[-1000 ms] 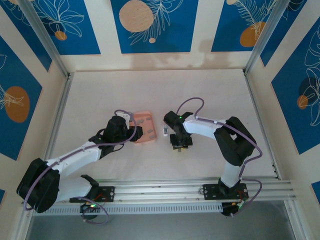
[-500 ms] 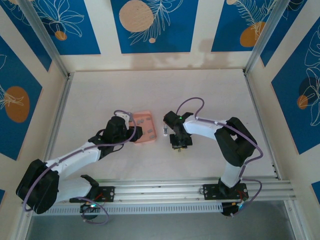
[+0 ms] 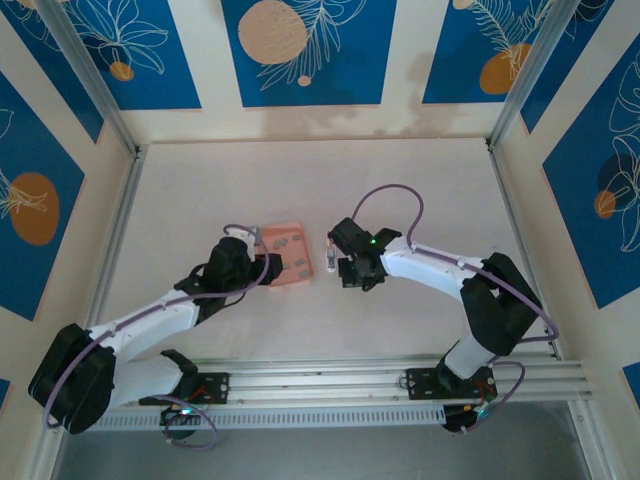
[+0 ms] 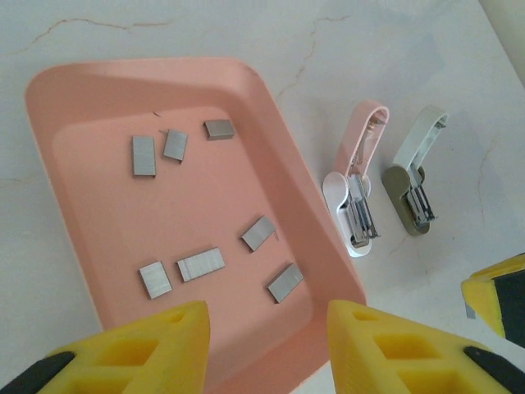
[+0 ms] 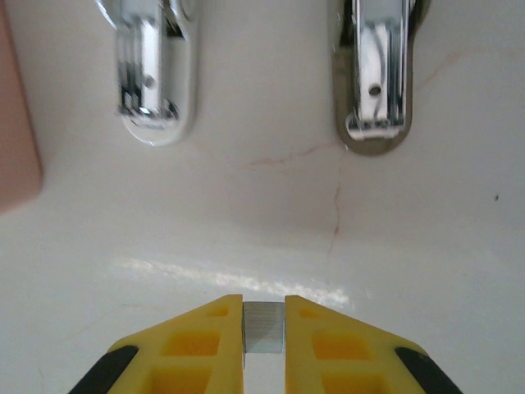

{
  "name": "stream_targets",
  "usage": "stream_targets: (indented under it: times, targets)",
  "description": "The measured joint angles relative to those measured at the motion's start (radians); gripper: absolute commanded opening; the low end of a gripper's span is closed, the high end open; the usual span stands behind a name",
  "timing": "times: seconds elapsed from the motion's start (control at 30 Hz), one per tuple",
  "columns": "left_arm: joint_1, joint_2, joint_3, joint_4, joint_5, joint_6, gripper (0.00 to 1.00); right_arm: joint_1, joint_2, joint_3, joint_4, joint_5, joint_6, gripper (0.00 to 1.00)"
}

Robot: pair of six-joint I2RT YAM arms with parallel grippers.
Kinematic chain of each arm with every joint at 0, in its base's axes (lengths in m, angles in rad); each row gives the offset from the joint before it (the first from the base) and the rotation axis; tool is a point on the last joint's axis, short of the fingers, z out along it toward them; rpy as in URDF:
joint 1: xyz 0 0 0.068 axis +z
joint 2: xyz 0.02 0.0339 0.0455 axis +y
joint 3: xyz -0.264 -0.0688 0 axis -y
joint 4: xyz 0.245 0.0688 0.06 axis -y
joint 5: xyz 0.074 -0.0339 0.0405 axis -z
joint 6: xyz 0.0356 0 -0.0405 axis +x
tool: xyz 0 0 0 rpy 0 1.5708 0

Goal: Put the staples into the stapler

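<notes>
The right gripper (image 5: 264, 312) is clamped on one staple strip (image 5: 264, 330), the opened pink-and-white stapler (image 5: 154, 78) at its 11 o'clock. Insertion is not yet done. The left gripper (image 4: 267, 345), partly open and empty, hovers over the pink tray (image 4: 74, 98) of spare staples (image 4: 201, 264).

Ahead of the left jaws a tray (image 4: 98, 222) lies on the desk (image 4: 246, 33) with seven staples (image 4: 201, 263) scattered in it. The stapler (image 4: 354, 197) lies just right of the tray, and a second stapler (image 4: 410, 193) just right of that. Both lie ahead of the right jaws, which have one staple strip (image 5: 263, 327) between them.
</notes>
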Motion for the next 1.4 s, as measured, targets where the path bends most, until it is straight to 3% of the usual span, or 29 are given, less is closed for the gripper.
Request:
stream_targets:
  times: [0.2,0.33,0.63,0.97,1.2,1.4]
  targets:
    - [0.0,-0.047,-0.063,0.056,-0.036,-0.024,0.42,0.026,-0.009,-0.002,0.112,0.044,-0.016,0.17]
    - [0.0,-0.07,-0.083,0.112,-0.02,-0.004,0.42,0.025,-0.063,-0.045,0.216,0.006,-0.053,0.16]
    - [0.0,-0.088,-0.113,0.272,0.107,0.097,0.44,-0.084,-0.247,-0.152,0.442,-0.341,-0.116,0.16]
    - [0.0,-0.121,-0.037,0.276,0.362,0.445,0.52,-0.235,-0.398,-0.241,0.619,-0.789,-0.127,0.16]
    - [-0.002,-0.151,0.05,0.216,0.497,0.707,0.53,-0.272,-0.486,-0.313,0.743,-0.976,-0.123,0.16]
    - [-0.018,-0.15,0.101,0.148,0.601,0.933,0.53,-0.273,-0.491,-0.321,0.795,-1.056,-0.107,0.16]
